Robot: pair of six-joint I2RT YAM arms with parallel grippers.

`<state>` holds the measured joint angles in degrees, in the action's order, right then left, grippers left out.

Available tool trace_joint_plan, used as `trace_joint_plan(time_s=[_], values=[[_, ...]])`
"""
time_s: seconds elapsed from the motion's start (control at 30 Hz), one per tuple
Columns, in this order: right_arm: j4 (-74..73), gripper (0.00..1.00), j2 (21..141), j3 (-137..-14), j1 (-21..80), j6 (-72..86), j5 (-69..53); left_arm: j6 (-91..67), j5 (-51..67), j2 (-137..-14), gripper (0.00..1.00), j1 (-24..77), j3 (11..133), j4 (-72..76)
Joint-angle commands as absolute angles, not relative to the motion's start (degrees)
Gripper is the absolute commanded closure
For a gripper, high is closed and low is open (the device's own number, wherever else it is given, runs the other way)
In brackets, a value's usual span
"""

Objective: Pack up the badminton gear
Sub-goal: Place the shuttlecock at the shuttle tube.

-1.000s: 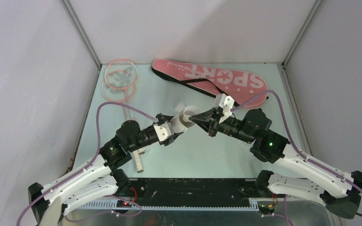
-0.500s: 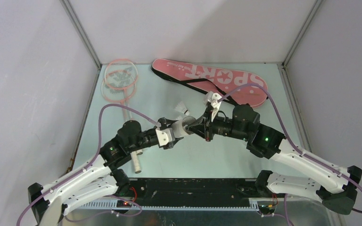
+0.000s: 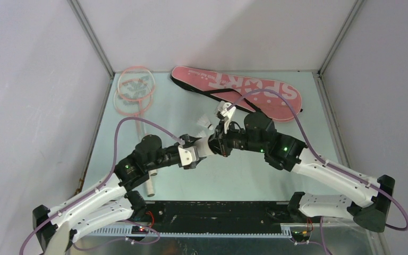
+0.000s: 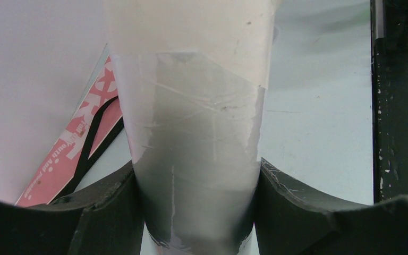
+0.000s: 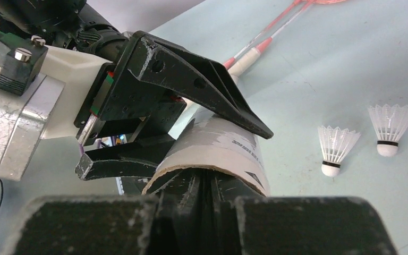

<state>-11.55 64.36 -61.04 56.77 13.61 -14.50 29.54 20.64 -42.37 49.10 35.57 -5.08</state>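
Pale green tabletop (image 3: 191, 101) below, my left gripper (image 3: 195, 150) clamps the long white tube (image 4: 191, 106), its mouth facing my right arm. My right gripper (image 5: 207, 183), fingers nearly together, pokes in along the tube's long axis. Whether it pinches a shuttlecock is hidden.

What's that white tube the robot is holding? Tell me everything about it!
The white tube looks like cardboard, with black print near its open rim and clear tape around it. The left gripper clamps its sides, holding it above the table, roughly level. The right gripper pokes its closed fingers into the open mouth.
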Motion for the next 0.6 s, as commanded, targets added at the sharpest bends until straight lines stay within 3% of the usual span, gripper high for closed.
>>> trace_joint_plan(time_s=[0.0, 0.13, 0.27, 0.37, 0.4, 0.43, 0.57], values=[[-18.1, 0.86, 64.6, -65.8, 56.7, 12.4, -12.0, 29.9, 23.6, -41.3, 0.67, 49.6, 38.5, -2.2], [-20.0, 0.69, 59.6, -66.7, 56.6, 10.5, -13.0, 29.4, 22.2, -41.1, 0.67, 49.6, 38.1, -1.1], [-18.8, 0.44, 53.0, -67.3, 56.7, 8.8, -13.6, 28.0, 19.8, -41.1, 0.67, 49.6, 37.8, 1.3], [-18.4, 0.19, 48.1, -67.2, 56.5, 5.9, -12.5, 25.8, 15.9, -41.2, 0.67, 49.6, 37.9, 3.1], [-18.4, 0.16, 47.3, -67.2, 56.5, 5.5, -11.6, 25.3, 15.2, -41.1, 0.67, 49.6, 38.1, 3.5], [-18.3, 0.06, 45.8, -67.2, 56.6, 5.3, -8.8, 24.4, 13.8, -41.0, 0.67, 49.6, 38.1, 3.7], [-18.5, 0.01, 42.7, -67.0, 56.4, 8.9, 5.2, 22.0, 9.1, -39.8, 0.68, 49.6, 37.3, 4.9]])
